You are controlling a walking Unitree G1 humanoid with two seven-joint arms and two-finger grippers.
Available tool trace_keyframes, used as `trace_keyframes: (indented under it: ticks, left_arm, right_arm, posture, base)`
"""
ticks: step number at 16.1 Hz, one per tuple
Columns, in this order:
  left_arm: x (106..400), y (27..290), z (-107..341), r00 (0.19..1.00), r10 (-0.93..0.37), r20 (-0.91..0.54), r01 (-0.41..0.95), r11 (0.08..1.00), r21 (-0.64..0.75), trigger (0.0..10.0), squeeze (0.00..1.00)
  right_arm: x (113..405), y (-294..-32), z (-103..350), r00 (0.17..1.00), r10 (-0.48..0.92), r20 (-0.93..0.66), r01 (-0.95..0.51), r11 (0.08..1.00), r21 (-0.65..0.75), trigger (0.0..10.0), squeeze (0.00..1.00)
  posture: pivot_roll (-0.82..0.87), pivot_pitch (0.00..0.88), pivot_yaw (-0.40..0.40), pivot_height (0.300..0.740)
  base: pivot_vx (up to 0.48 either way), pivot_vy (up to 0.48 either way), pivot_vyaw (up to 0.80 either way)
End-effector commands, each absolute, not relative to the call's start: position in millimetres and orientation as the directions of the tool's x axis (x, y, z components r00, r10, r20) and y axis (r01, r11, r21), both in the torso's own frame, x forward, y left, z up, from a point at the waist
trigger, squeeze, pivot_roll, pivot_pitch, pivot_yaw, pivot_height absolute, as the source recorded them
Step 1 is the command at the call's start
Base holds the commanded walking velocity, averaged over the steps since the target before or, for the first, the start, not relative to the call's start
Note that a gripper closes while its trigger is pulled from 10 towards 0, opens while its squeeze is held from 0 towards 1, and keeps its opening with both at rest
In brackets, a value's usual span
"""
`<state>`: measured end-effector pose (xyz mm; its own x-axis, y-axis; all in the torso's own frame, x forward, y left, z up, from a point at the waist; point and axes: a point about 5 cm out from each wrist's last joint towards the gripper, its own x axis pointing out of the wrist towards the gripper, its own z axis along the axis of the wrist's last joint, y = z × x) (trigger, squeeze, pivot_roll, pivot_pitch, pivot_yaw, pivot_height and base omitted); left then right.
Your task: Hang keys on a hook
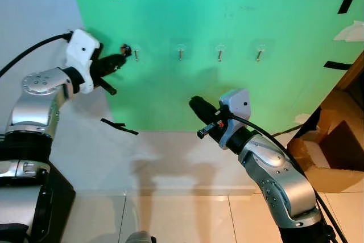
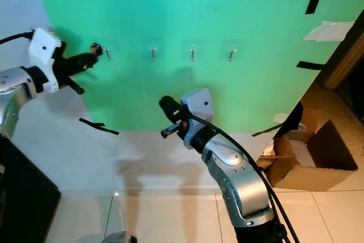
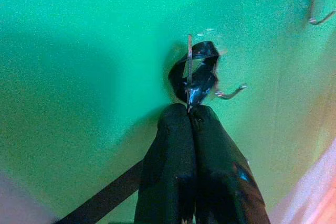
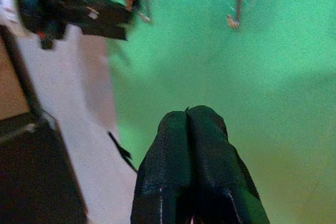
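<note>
You're mid-hang: left pincer point(image 1: 121, 57) pinching the keys point(image 3: 195, 72) right by the leftmost hook point(image 1: 136, 55), so just ease the ring over its tip; right pincer point(image 1: 196, 104) idles pressed together.

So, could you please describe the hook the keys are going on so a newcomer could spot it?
On the green wall panel a row of four small metal hooks runs across. The target hook is the leftmost, alone in having the left gripper beside it, holding dark keys.
</note>
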<state>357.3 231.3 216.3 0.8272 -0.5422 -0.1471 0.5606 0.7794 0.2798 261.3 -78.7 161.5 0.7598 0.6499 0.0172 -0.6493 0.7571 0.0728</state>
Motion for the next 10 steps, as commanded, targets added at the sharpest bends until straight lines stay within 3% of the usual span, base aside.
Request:
trace_keyframes:
  ticks: [1,10]
  left_arm:
    - [360.1,226.3,222.9,0.814,-0.565,-0.132,0.577,0.762,0.295,10.0,0.00]
    - [368.8,200.9,217.7,0.771,-0.623,-0.132,0.630,0.719,0.294,10.0,0.00]
  right_arm:
    - [260.2,-78.5,164.8,0.746,0.666,0.023,-0.665,0.743,0.074,10.0,0.00]
    - [262.0,-78.5,166.5,0.735,0.678,0.023,-0.678,0.733,0.059,10.0,0.00]
  posture:
    - [0.02,0.000,0.009,0.740]
    - [0.02,0.000,0.004,0.740]
  base:
    - [0.000,0.000,0.00]
    - [0.000,0.000,0.00]
